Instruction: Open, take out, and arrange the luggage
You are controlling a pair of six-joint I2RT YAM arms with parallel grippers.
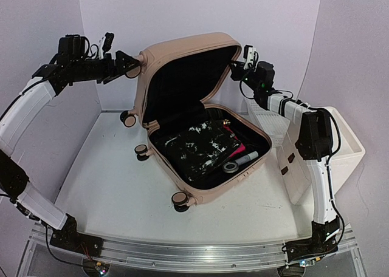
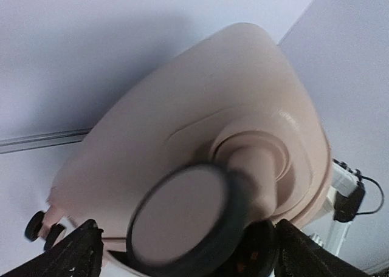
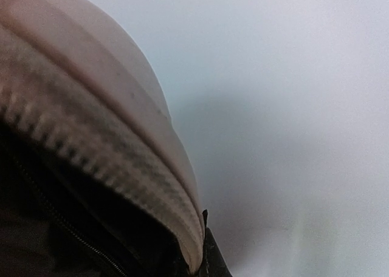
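Left wall: pale panel standing close beside the left arm, with little room to swing outward.
Left gripper (image 1: 129, 69): raised at the lid's upper left corner, jaws released and spread wide. A caster wheel (image 2: 182, 219) sat between the fingers (image 2: 73, 253) with gaps on both sides.
Table (image 1: 103, 192): bare white surface to the left of and in front of the case, ending at the metal rail by the arm bases.
Luggage (image 1: 182, 85): pale pink, in the middle of the table. Its base lay flat and open, and the lid stood tilted up at the back.
Contents: a black-and-white patterned pouch (image 1: 197, 146), a tape roll (image 1: 231, 166) and a marker (image 1: 246, 160). Whatever lay under the pouch was hidden.
Right gripper (image 1: 238, 63): at the lid's upper right rim, jaws clenched. Its wrist view was filled with blurred zipper and shell, so I could not tell whether it pinched the rim.
Mesh basket (image 1: 267, 122): just beside the case's right edge, partly hidden behind the right arm.
White bin (image 1: 349, 146): at the far right, standing behind the right arm.
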